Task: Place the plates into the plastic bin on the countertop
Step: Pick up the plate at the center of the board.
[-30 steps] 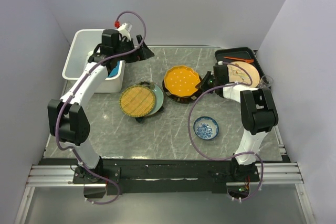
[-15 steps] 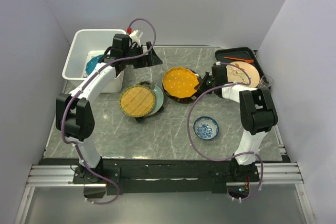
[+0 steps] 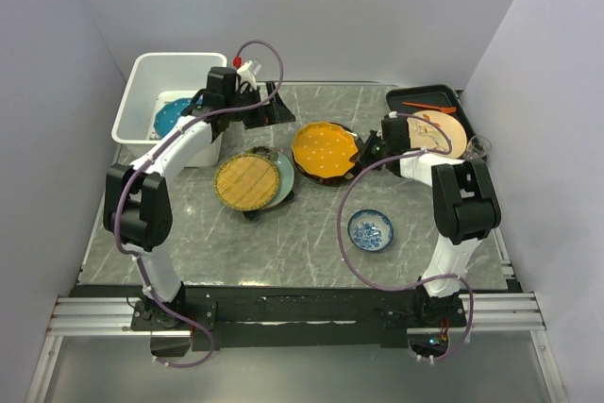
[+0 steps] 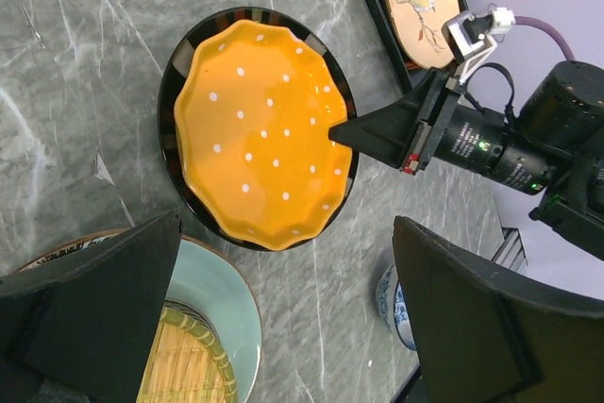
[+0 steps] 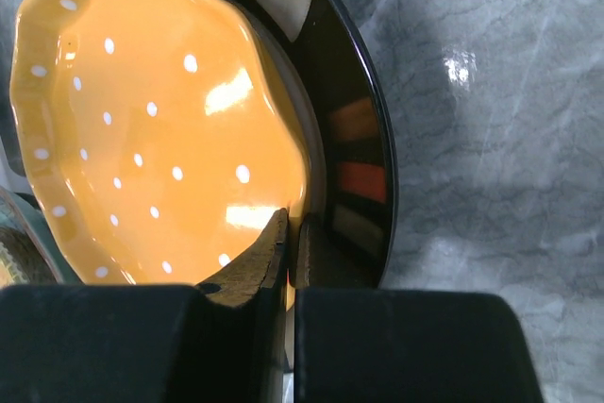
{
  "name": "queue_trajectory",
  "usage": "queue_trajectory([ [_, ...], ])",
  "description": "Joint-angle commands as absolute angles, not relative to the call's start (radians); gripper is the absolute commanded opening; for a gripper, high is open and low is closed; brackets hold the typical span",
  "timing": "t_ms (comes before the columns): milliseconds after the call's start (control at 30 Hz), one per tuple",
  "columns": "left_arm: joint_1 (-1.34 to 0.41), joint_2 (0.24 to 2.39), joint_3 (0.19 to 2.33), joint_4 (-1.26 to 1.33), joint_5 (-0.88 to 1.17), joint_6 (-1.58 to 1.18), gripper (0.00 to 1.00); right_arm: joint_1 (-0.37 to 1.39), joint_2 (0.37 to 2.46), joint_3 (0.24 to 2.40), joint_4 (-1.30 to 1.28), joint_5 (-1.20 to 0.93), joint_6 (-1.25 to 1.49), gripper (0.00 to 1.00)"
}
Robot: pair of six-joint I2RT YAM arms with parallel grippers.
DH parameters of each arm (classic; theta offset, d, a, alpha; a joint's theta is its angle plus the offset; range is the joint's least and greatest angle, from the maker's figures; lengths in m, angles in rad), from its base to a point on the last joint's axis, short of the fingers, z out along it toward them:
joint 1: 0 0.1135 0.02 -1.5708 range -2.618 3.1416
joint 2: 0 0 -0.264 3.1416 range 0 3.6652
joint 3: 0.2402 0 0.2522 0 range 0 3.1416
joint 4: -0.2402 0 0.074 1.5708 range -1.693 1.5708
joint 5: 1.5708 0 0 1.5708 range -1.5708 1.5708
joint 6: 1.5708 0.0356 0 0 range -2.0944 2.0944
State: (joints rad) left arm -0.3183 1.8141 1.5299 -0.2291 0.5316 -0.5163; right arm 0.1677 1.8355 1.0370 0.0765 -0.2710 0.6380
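Note:
The white plastic bin point(image 3: 142, 92) stands at the back left of the countertop point(image 3: 311, 233) with a teal plate point(image 3: 171, 116) inside. My left gripper point(image 3: 276, 104) is open and empty, just right of the bin; its wrist view point(image 4: 283, 299) looks down on the plates. My right gripper point(image 3: 361, 148) is shut on the right rim of the orange dotted plate point(image 3: 323, 149), which lies on a dark brown plate point(image 5: 357, 139). The pinch shows in the right wrist view point(image 5: 293, 233). A yellow woven-pattern plate point(image 3: 245, 181) lies on a pale green plate point(image 3: 282, 176).
A small blue-and-white dish point(image 3: 370, 229) sits front right. A flat black tray point(image 3: 415, 98) at the back right holds a tan plate point(image 3: 438, 129); a small glass point(image 3: 479, 146) stands beside it. More plates lie under the pale green one.
My left gripper has swung a little further right, beside the bin, and the teal plate now shows in the bin. The right gripper has closed on the orange plate.

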Motion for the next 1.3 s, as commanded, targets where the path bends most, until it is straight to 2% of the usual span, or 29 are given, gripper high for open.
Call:
queue_trajectory([
  [0, -0.325, 1.828, 1.536, -0.192, 0.563, -0.515, 0.99, 0.156, 1.726, 1.046, 0.156, -0.327, 0.673, 0.00],
  [833, -0.330, 1.894, 1.454, -0.052, 0.675, -0.598, 0.99, 0.143, 1.566, 1.025, 0.175, -0.376, 0.706, 0.00],
  [1267, -0.337, 1.896, 1.450, -0.017, 0.696, -0.620, 0.94, 0.143, 1.509, 1.003, 0.190, -0.397, 0.719, 0.00],
])
